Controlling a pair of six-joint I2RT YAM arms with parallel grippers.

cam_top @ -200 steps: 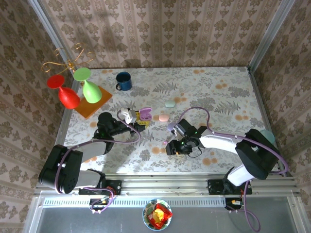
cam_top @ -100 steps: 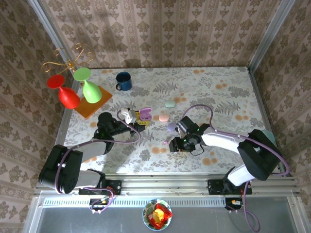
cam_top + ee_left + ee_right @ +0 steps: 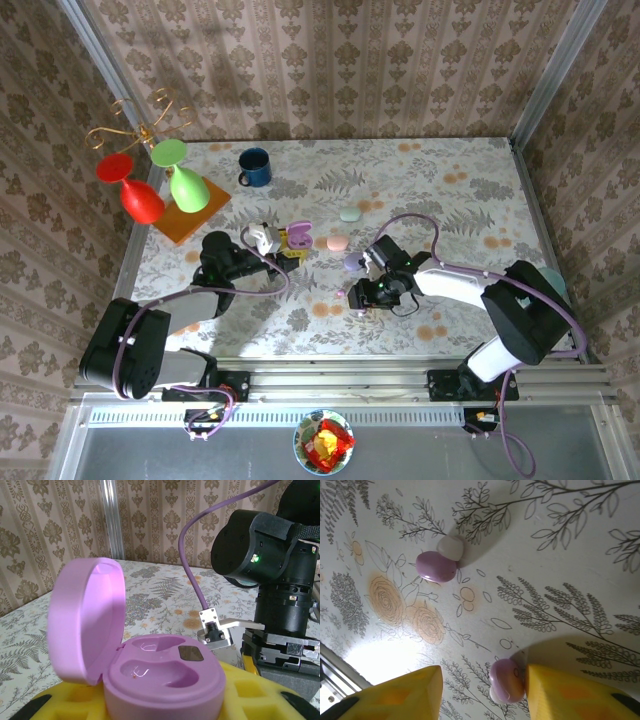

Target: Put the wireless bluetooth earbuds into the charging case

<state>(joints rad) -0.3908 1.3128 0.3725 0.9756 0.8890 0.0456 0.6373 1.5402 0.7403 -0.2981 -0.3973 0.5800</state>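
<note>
Up over the middle part of the flowered counter (image 3: 470,170), the left claw (image 3: 283,243) is pinching the open charging case (image 3: 165,677). The case is a lilac pebble seated between the claw's yellow fingers (image 3: 252,692), with its lid (image 3: 87,625) tipped up and back and both moulded hollows in plain sight. From above, it sits a little left of the counter's middle, just beside a closed pink case (image 3: 337,242).

The right claw (image 3: 482,686) hangs low over the counter with its two yellow fingers spread. A purple earbud (image 3: 506,680) lies on the counter between them. It touches the inner face of the finger on the right of the wrist view, and the other finger stands well clear of it. A second earbud (image 3: 439,564), purple with a whitish tip, lies farther off on the leaf pattern, apart from both fingers.

In the overhead view this claw is near a closed purple case (image 3: 353,262), and a pale green case (image 3: 350,214) lies farther back toward the wall.

At the far left corner there is a blue mug (image 3: 254,167). Beside it an orange board (image 3: 205,215) carries a red glass (image 3: 135,195) and a green glass (image 3: 183,180) — a gold wire rack (image 3: 140,125) stands behind them.
</note>
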